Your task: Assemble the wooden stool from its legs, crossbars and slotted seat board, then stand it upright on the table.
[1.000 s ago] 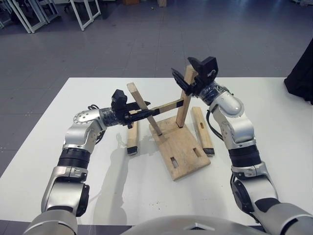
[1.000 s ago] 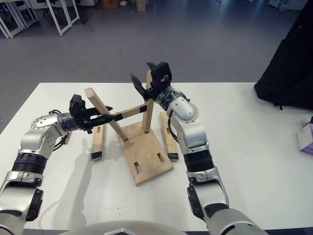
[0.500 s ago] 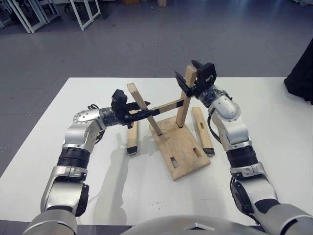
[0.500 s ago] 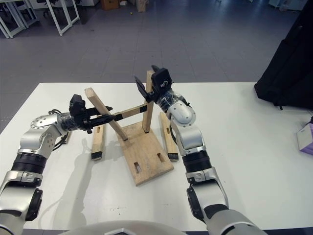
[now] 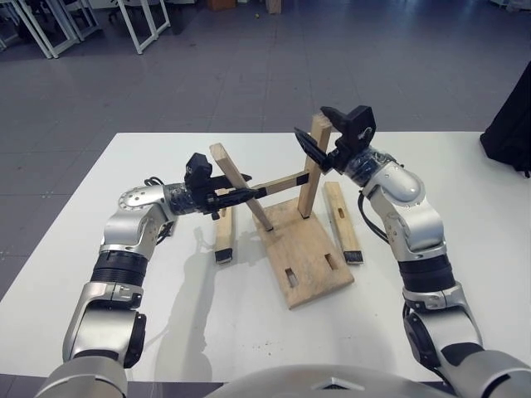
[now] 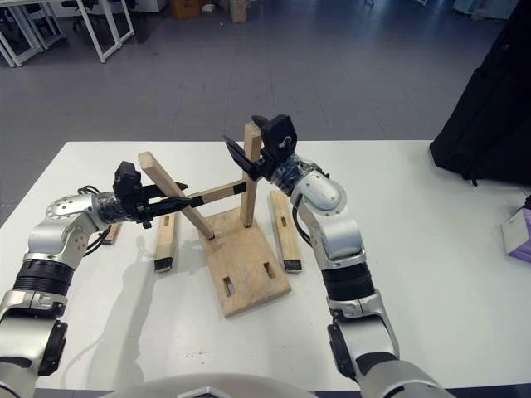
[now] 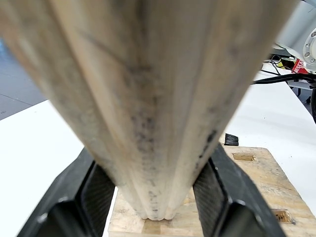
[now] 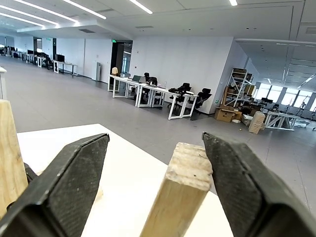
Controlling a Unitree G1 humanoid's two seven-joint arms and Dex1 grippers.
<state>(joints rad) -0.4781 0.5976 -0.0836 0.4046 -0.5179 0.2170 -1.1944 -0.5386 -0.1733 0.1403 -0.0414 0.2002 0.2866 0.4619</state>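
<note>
Left eye view: one seat board (image 5: 305, 249) is lying flat on the table (image 5: 465, 207), its long axis running away from the robot. Two legs are standing on it. The upright leg (image 5: 314, 166) is sitting between the right gripper's (image 5: 319, 137) spread fingers, and the left gripper (image 5: 257, 192) is clamping the leaning leg (image 5: 241, 186). Two loose bars (image 5: 224, 235) (image 5: 343, 220) are flanking the board lengthwise, and one crossbar (image 5: 278, 182) is linking the legs.

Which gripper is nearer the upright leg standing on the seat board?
Right. The right gripper sits open around the top of the upright leg, fingers either side; the left gripper is off to its left, shut on the tilted leg.
</note>
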